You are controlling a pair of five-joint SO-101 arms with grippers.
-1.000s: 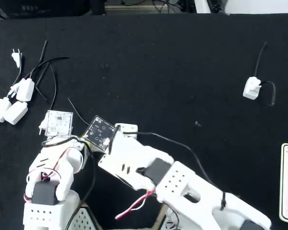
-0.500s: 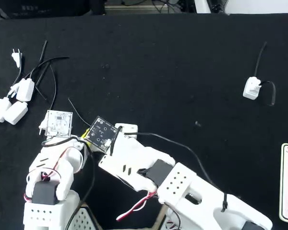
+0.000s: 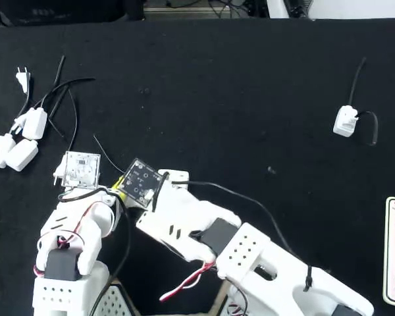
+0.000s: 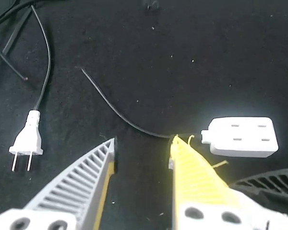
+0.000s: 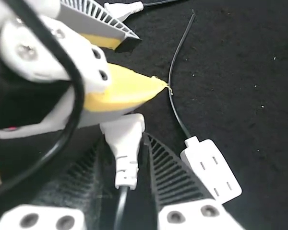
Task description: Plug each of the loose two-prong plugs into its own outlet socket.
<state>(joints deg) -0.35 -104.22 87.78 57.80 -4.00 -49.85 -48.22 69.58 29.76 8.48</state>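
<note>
Table (image 3: 250, 85): black surface under both arms.
Right gripper (image 5: 126, 143): black fingers (image 5: 168, 172) pressed onto a white plug (image 5: 127, 158), with its cord (image 5: 119, 211) running back between them, just beside the left gripper's yellow finger.
Left gripper (image 4: 143, 141): fingers spread, holding nothing.
Outlet socket (image 4: 240, 137): white block lying flat, near the left gripper's yellow fingertip and just beside the right gripper.
Loose plug (image 4: 26, 143): on the table outside the left gripper's grey finger, prongs bare.
</note>
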